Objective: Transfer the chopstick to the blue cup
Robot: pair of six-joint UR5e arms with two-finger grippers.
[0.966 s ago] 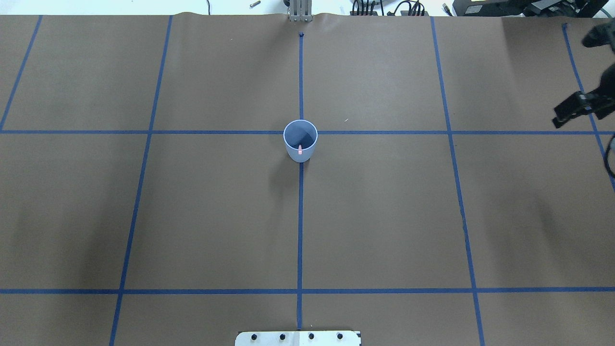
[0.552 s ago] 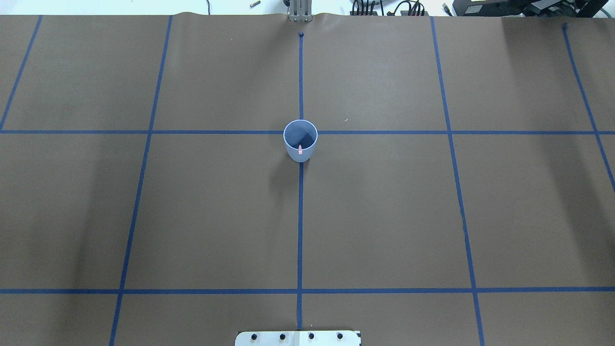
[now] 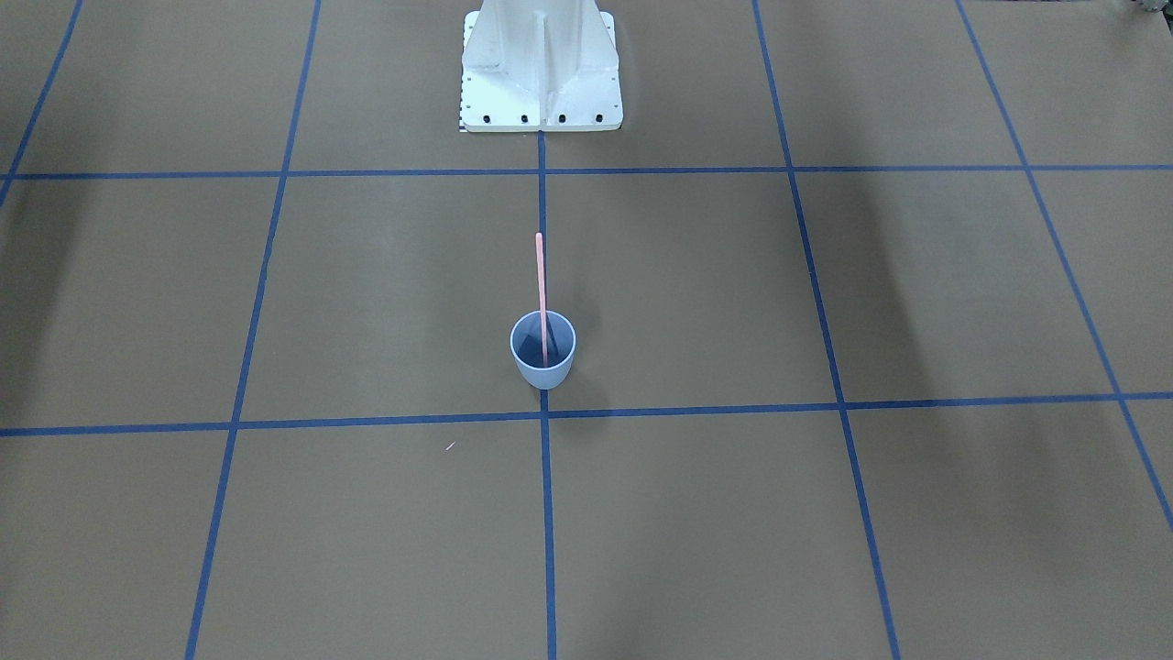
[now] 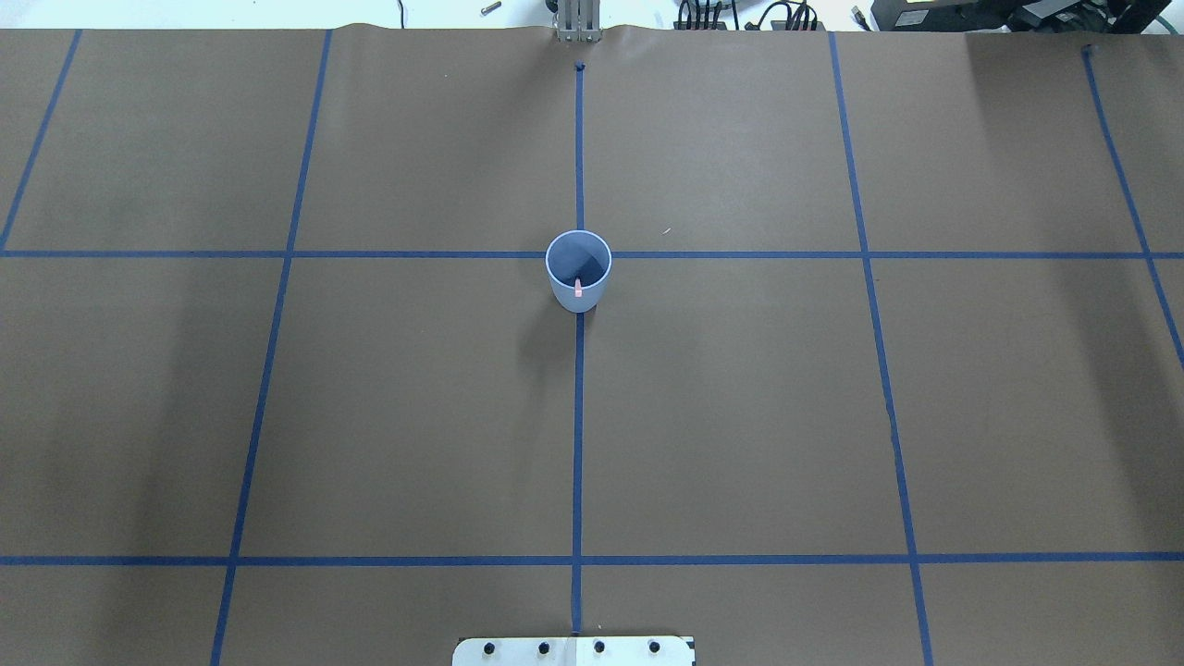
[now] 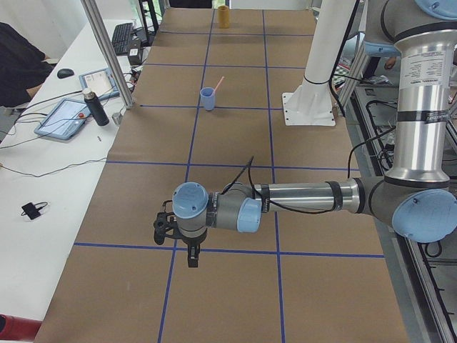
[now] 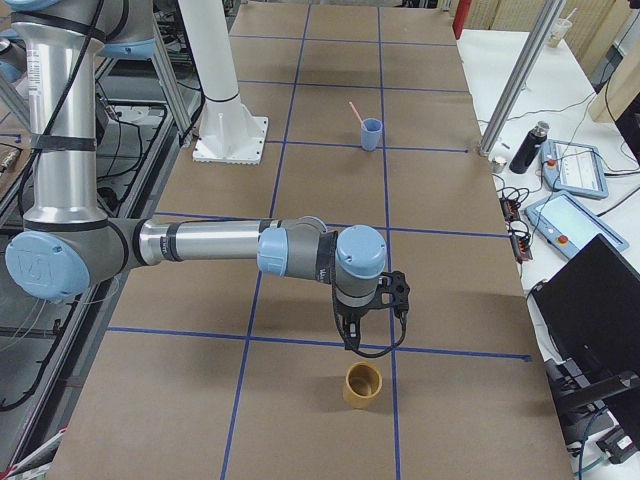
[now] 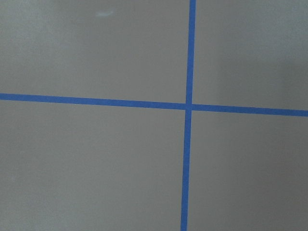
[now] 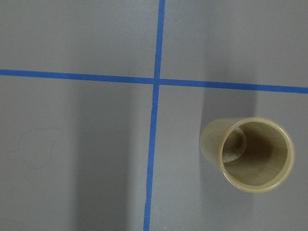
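Observation:
The blue cup (image 4: 592,298) stands upright at the middle of the table, on the tape crossing. It also shows in the front view (image 3: 541,374) and both side views (image 5: 208,100) (image 6: 371,135). The pink chopstick (image 3: 541,284) stands in it, leaning toward the robot's base; its tip shows from overhead (image 4: 578,289). My left gripper (image 5: 191,259) hangs over bare paper far from the cup. My right gripper (image 6: 372,335) hangs just short of a tan cup. Both show only in side views, so I cannot tell whether they are open or shut. Neither wrist view shows fingers.
A tan wooden cup (image 6: 362,386) stands upright and empty near the table's right end, also in the right wrist view (image 8: 248,154). The robot's white base (image 3: 541,69) is at the near edge. Operators' tablets and a bottle (image 5: 94,107) lie beyond the far edge.
The right gripper, at the right edge of the overhead view a second ago, has left that view. The cup and chopstick have not moved.

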